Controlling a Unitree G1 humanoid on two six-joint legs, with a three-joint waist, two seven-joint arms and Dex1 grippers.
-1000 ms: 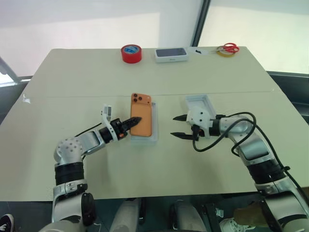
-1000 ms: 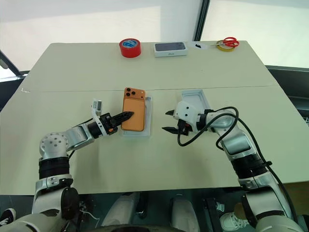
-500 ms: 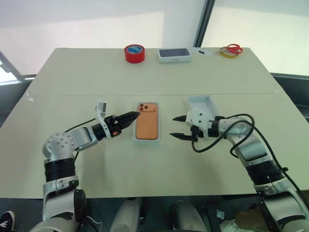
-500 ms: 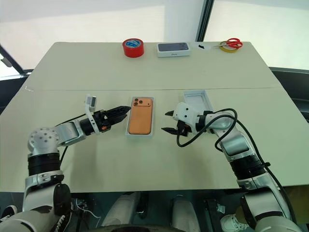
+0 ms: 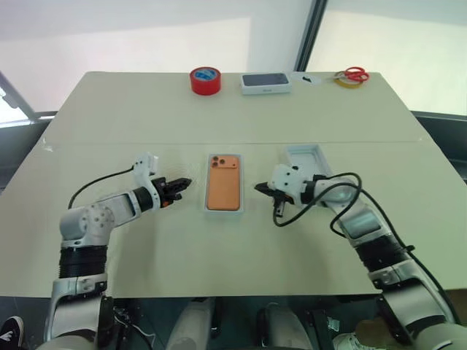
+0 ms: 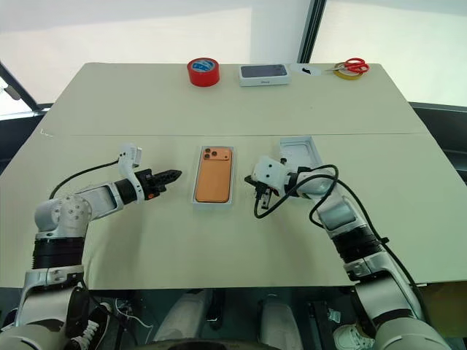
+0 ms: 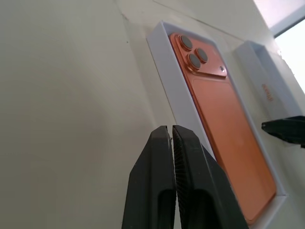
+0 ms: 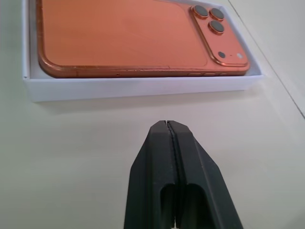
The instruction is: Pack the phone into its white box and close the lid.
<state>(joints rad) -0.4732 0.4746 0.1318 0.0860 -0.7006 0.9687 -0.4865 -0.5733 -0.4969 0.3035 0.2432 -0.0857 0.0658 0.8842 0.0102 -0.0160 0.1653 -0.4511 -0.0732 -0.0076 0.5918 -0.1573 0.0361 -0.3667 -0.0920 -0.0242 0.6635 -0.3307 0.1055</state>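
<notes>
I see the phone (image 5: 223, 182) lying camera-side up in the white box (image 5: 223, 208) mid-surface (image 5: 219, 117). My left hand (image 5: 185, 183) and right hand (image 5: 258, 189) flank it, both pinched closed and empty; the lid (image 5: 307, 159) sits just behind my right hand.

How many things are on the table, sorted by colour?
Orange: 1, the phone
White: 3, the box under the phone, the lid, the far box
Red: 2, the tape, the scissors
Yellow: 1, a tape roll
Total: 7
</notes>
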